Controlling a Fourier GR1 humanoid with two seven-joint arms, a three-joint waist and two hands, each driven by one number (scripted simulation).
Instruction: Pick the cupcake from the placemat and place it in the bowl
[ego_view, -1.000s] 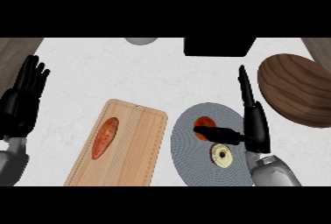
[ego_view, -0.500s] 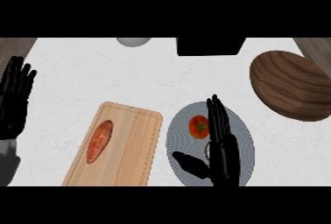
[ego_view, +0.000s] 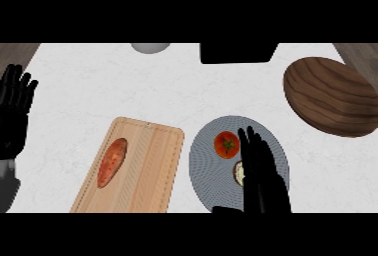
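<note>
A grey round placemat (ego_view: 209, 167) lies at the lower middle of the counter. On it sits a red tomato (ego_view: 226, 143), and just below that a pale cupcake (ego_view: 238, 173), mostly hidden. My right hand (ego_view: 260, 175) lies flat over the mat's right half with straight fingers pointing away from me, covering most of the cupcake; it is open. The brown wooden bowl (ego_view: 328, 95) stands to the upper right, apart from the mat. My left hand (ego_view: 15, 111) rests open at the left edge, fingers up.
A wooden cutting board (ego_view: 144, 167) with an orange-red sweet potato (ego_view: 112, 162) lies just left of the placemat. At the far edge are a grey rounded object (ego_view: 150, 47) and a black box (ego_view: 236, 52).
My right hand has come down and left, from beside the cupcake to over it, with the fingers straightening out. The left hand has stayed at the left edge.
</note>
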